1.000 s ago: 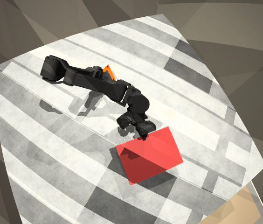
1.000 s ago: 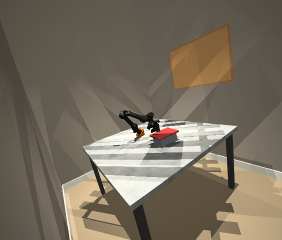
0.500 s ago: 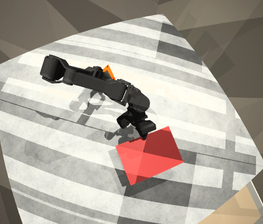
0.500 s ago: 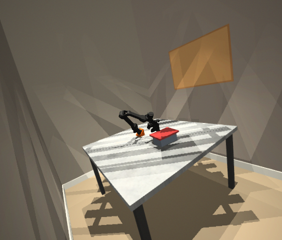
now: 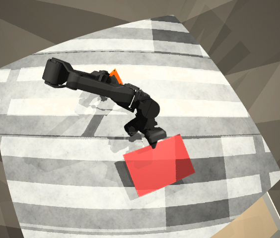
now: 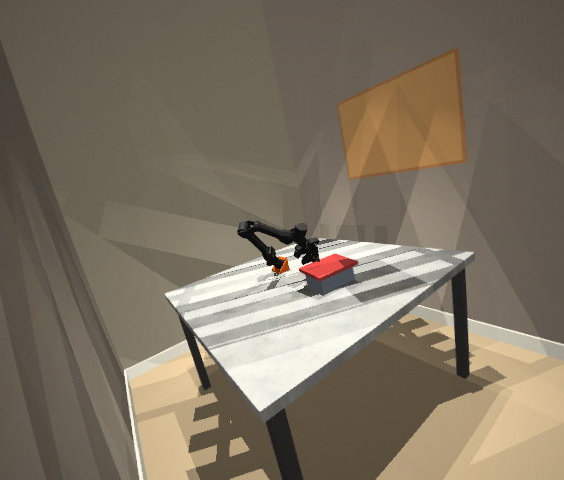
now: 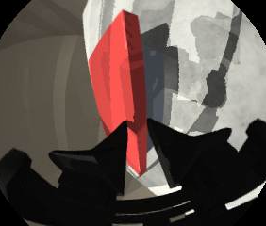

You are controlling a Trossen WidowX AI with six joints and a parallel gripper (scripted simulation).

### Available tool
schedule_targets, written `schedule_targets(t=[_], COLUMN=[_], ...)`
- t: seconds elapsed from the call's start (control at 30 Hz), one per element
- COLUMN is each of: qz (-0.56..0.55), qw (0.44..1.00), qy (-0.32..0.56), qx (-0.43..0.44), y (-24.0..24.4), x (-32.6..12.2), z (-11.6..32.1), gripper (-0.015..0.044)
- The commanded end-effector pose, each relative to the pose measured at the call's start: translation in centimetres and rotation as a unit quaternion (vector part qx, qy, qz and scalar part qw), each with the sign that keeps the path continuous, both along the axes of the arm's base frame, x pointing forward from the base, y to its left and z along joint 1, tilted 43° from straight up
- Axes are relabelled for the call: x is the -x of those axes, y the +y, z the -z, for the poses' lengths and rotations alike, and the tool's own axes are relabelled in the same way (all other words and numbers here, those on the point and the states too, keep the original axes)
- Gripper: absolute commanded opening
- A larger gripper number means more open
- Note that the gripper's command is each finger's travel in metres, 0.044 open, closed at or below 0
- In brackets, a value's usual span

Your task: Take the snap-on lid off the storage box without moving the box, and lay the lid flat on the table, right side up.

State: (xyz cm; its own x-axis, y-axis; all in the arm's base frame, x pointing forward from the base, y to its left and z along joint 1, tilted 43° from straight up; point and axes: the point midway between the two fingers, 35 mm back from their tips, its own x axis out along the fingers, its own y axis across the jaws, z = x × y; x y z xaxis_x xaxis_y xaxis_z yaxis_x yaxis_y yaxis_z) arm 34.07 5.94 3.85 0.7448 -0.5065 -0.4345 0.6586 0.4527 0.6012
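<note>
The red lid (image 5: 160, 169) (image 6: 330, 266) (image 7: 111, 80) lies flat, top up, over the blue-grey storage box (image 6: 330, 284) (image 7: 156, 89), which stands on the table. No gap shows between lid and box in the exterior view. My gripper (image 5: 153, 146) (image 6: 315, 259) (image 7: 137, 122) is shut on the lid's rim at the middle of the long side facing the arm. In the wrist view one finger is on the lid's top face and the other on its underside, beside the box wall. The lower finger is hidden under the lid in the top view.
The striped-lit table (image 5: 89, 194) (image 6: 267, 361) carries the box and the arm. An orange bracket (image 5: 116, 76) (image 6: 281, 265) sits at the arm's base, behind the box. The table's top stands above the floor on thin legs. An orange panel (image 6: 406, 118) is on the wall.
</note>
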Motion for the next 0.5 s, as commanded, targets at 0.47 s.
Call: schedule_targets(t=[0.47], qz=[-0.001], qw=[1.0], qy=[-0.002], qx=[0.0], y=[0.23], x=[-0.08], z=[-0.21], gripper=[0.0])
